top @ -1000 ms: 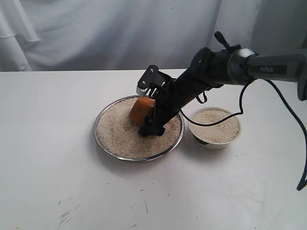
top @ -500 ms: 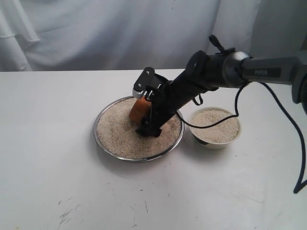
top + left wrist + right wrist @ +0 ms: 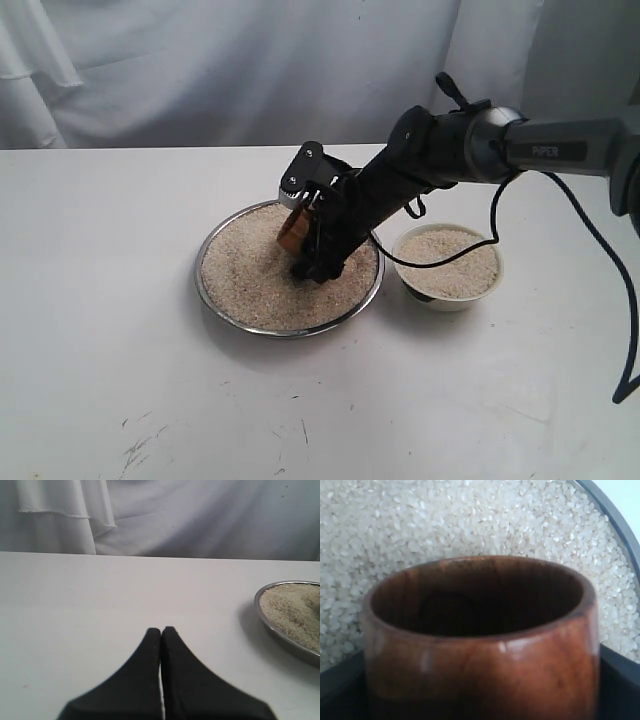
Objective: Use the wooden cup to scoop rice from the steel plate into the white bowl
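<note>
1. The right jaws clasp the empty cup [image 3: 480, 645] between them; rice [image 3: 420, 520] lies just beyond.
2. The left jaws are closed, empty.
3. We expect slip while scooping if the grip on the rounded wood is light.

Exterior camera looks down across the counter [image 3: 100, 350] toward the drape [image 3: 200, 70]. Left wrist camera looks out nearly level, sharing the steel plate [image 3: 259, 611]; right wrist camera hugs the rice [image 3: 420, 525].

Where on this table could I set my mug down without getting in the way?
Bare table left of the steel plate, and the front strip before plate and white bowl. Crowded: the gap between them, under the arm whose right claw holds the wooden cup over rice.
</note>
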You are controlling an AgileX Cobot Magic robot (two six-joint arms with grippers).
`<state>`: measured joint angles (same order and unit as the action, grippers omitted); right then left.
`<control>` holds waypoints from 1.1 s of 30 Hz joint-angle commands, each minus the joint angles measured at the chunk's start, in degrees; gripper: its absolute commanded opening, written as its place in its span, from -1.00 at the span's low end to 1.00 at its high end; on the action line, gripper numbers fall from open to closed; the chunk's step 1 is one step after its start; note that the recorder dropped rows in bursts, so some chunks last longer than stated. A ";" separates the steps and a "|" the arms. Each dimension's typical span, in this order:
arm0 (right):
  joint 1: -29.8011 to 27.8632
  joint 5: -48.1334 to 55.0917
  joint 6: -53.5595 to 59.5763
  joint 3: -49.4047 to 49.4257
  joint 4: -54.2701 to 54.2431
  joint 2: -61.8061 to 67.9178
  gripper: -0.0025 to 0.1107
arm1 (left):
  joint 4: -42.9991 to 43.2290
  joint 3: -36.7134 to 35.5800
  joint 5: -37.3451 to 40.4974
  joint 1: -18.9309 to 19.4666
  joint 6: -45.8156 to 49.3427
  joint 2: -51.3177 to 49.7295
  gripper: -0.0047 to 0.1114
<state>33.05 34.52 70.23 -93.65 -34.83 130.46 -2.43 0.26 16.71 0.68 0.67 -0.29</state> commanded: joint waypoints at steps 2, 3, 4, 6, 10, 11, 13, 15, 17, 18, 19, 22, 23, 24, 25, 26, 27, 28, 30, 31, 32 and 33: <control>0.10 1.52 -0.42 0.01 1.10 -1.76 -0.78 | -0.04 -0.26 -0.36 -0.09 -0.18 0.29 -0.92; 0.10 1.51 -0.42 0.01 1.10 -1.81 -0.86 | -0.04 -0.26 -0.36 -0.09 -0.18 0.29 -0.92; 0.10 1.62 -0.42 0.01 1.10 -1.91 -0.94 | -0.04 -0.26 -0.36 -0.09 -0.18 0.29 -0.92; 0.10 1.62 -0.93 0.01 1.39 -2.18 -0.96 | -0.04 -0.26 -0.36 -0.09 -0.18 0.29 -0.92; 0.10 1.62 -1.21 0.01 2.94 -4.02 -0.96 | -0.04 -0.26 -0.36 -0.09 -0.18 0.29 -0.92; 0.10 1.62 -1.21 0.01 2.94 -4.73 -0.96 | -0.04 -0.26 -0.36 -0.09 -0.18 0.29 -0.92; 0.10 1.62 -1.21 0.01 3.41 -6.11 -0.96 | -0.04 -0.26 -0.36 -0.09 -0.18 0.29 -0.92; 0.10 1.89 -0.97 0.01 3.69 -7.27 -0.96 | -0.04 -0.26 -0.36 -0.09 -0.18 0.29 -0.92; 0.10 1.89 -1.63 0.01 3.94 -8.17 -0.96 | -0.04 -0.26 -0.36 -0.09 -0.18 0.29 -0.92; 0.10 2.15 -1.63 0.01 4.76 -8.55 -0.96 | -0.04 -0.26 -0.36 -0.09 -0.18 0.29 -0.92; 0.10 2.17 -1.63 0.01 5.75 -8.96 -0.96 | -0.04 -0.26 -0.36 -0.09 -0.18 0.29 -0.92; 1.06 2.86 -3.13 0.01 13.19 -9.86 -0.96 | -0.04 -0.26 -0.36 -0.09 -0.18 0.29 -0.92; 1.65 2.86 -4.09 0.01 17.09 -10.02 -0.96 | -0.04 -0.26 -0.36 -0.09 -0.18 0.29 -0.92; 2.32 2.49 -5.28 0.01 20.79 -10.16 -0.96 | -0.04 -0.26 -0.36 -0.09 -0.18 0.29 -0.92; 2.98 2.09 -6.19 0.01 23.89 -10.29 -0.96 | -0.04 -0.26 -0.36 -0.09 -0.18 0.29 -0.92; 3.54 1.65 -7.23 0.01 26.28 -10.29 -0.96 | -0.04 -0.26 -0.36 -0.09 -0.18 0.29 -0.92; 4.05 1.22 -7.73 0.01 28.27 -10.29 -0.96 | -0.04 -0.26 -0.36 -0.09 -0.18 0.29 -0.92; 4.43 1.10 -7.90 0.01 29.97 -10.29 -0.96 | -0.04 -0.26 -0.36 -0.09 -0.18 0.29 -0.92; 5.55 1.74 -9.48 0.01 35.28 -10.29 -0.96 | -0.04 -0.26 -0.36 -0.09 -0.18 0.29 -0.92; 6.02 2.39 -10.50 0.01 37.74 -10.40 -0.96 | -0.04 -0.26 -0.36 -0.09 -0.18 0.29 -0.92; 6.66 3.51 -11.89 0.01 40.66 -10.51 -0.96 | -0.04 -0.26 -0.36 -0.09 -0.18 0.29 -0.92; 7.34 4.68 -13.32 0.01 43.34 -10.51 -0.96 | -0.04 -0.26 -0.36 -0.09 -0.18 0.29 -0.92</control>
<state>39.03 37.35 60.38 -93.65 0.86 121.09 -2.43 0.26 16.71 0.68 0.67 -0.29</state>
